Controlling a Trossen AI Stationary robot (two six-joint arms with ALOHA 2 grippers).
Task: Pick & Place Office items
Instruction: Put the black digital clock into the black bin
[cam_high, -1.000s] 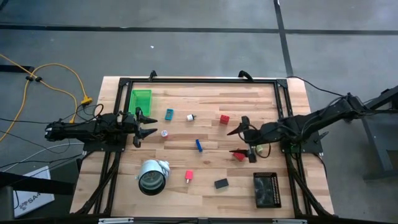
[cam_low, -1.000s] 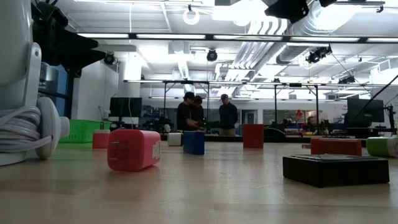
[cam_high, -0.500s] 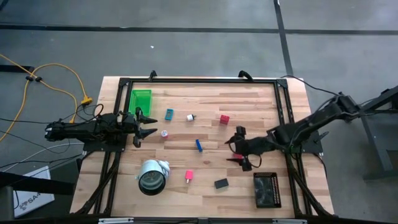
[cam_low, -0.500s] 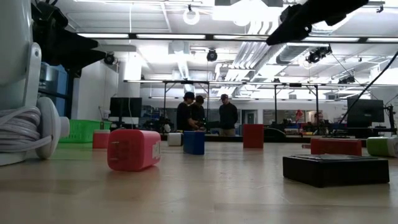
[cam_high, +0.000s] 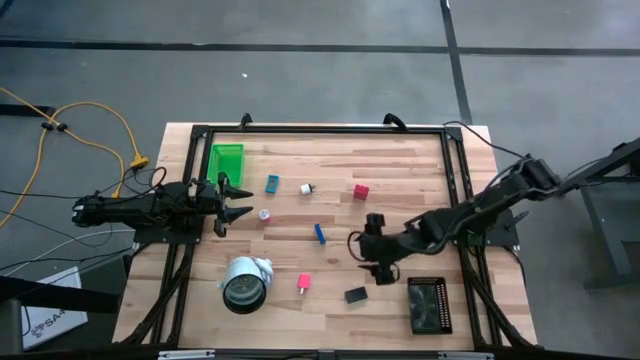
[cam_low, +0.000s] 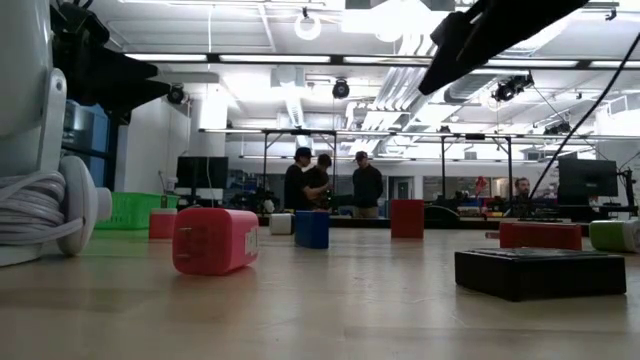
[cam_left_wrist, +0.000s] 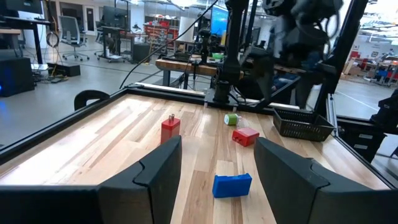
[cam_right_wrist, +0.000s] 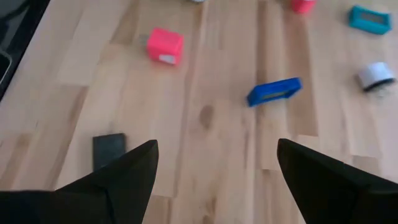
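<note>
A: Biggest thing first: the table (cam_high: 400, 160) is pale wood planks, smooth. The right pincer (cam_high: 366, 254) hangs over its middle, jaws spread wide, nothing in them.

B: And the left pincer (cam_high: 232, 200)?

A: Parked at the left edge beside the green tray (cam_high: 226, 159), jaws apart, empty.

B: The pieces?

A: Loose on the wood. A flat black block (cam_high: 355, 295) lies just beyond the right pincer, a glossy pink block (cam_high: 303, 283) near the cable reel (cam_high: 245, 281), a thin blue bar (cam_high: 319, 233) mid-table.

B: Risks?

A: I reckon the low black slab gives little to pinch; a shallow descent could skid it. A wide jaw might also nudge a neighbour.
</note>
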